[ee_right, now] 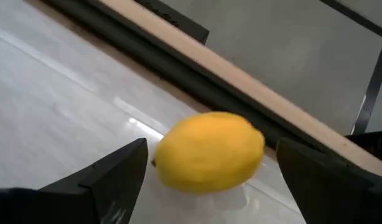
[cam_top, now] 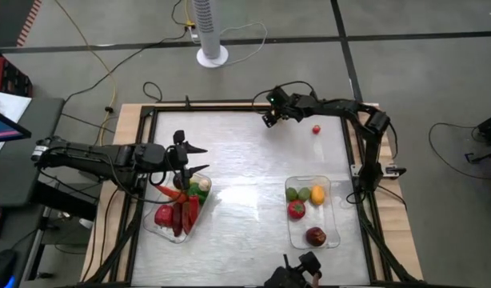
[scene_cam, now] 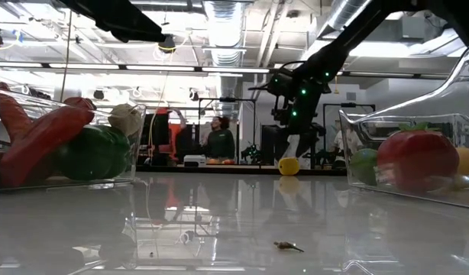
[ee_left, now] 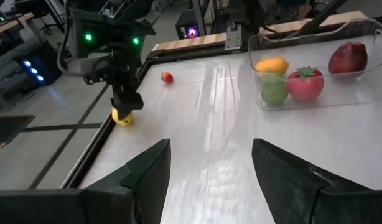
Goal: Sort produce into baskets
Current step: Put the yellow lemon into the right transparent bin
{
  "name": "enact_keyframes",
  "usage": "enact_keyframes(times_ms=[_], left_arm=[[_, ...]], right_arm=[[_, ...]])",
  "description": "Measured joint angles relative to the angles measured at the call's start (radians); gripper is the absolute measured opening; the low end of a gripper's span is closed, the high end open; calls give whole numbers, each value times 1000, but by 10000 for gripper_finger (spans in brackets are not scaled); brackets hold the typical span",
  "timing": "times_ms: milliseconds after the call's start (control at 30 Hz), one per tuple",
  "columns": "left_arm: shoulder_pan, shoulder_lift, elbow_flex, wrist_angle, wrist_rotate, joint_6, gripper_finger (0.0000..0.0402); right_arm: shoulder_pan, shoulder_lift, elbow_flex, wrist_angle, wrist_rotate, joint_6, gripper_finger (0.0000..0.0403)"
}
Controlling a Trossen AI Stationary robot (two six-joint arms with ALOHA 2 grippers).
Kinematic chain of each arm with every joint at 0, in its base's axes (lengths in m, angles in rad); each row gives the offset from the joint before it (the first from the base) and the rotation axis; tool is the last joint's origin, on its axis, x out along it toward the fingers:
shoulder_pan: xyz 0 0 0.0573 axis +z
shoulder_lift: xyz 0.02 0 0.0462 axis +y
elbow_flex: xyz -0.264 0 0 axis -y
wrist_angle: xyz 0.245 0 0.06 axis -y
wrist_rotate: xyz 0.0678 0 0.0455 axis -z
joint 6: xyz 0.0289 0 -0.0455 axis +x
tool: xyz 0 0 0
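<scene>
With my right gripper spread wide around the yellow lemon at the table's far edge by the frame rail, an off-centre pinch could squirt it rolling away.

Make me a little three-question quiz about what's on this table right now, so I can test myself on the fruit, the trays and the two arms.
1. True or false: the lemon already lies in a tray.
2. Which piece lies loose on the table near the far edge, beside the right arm? A) small red fruit B) green pepper C) purple plum
3. Fill in: the right gripper stands ____ around the lemon.

Key
1. False. It sits on the bare table by the far edge, between the right gripper's spread fingers.
2. A.
3. Open. The left gripper hovers open over the left tray of red and green pieces; the right tray holds five pieces.
</scene>
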Motion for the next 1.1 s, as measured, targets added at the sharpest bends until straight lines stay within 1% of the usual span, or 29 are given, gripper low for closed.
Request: enact_keyframes(times_ms=[167, 333, 500, 633, 767, 1100], left_arm=[[0, 0, 0, -1, -1, 15, 212], [0, -25, 0, -1, 8, 15, 212], [0, -85, 0, -80, 10, 0, 212], [0, -125, 0, -133, 9, -12, 212], [0, -148, 0, -150, 2, -10, 212], [0, -159, 0, -160, -9, -12, 212]], right_arm=[[-7, -1, -1, -1, -3, -6, 369], [-7, -1, -1, -14, -4, -8, 336], [-4, -1, -1, -13, -4, -7, 311], [3, -1, -1, -14, -3, -8, 308], [2, -1, -1, -17, -3, -13, 308], [11, -1, -1, -85, -3, -11, 307]])
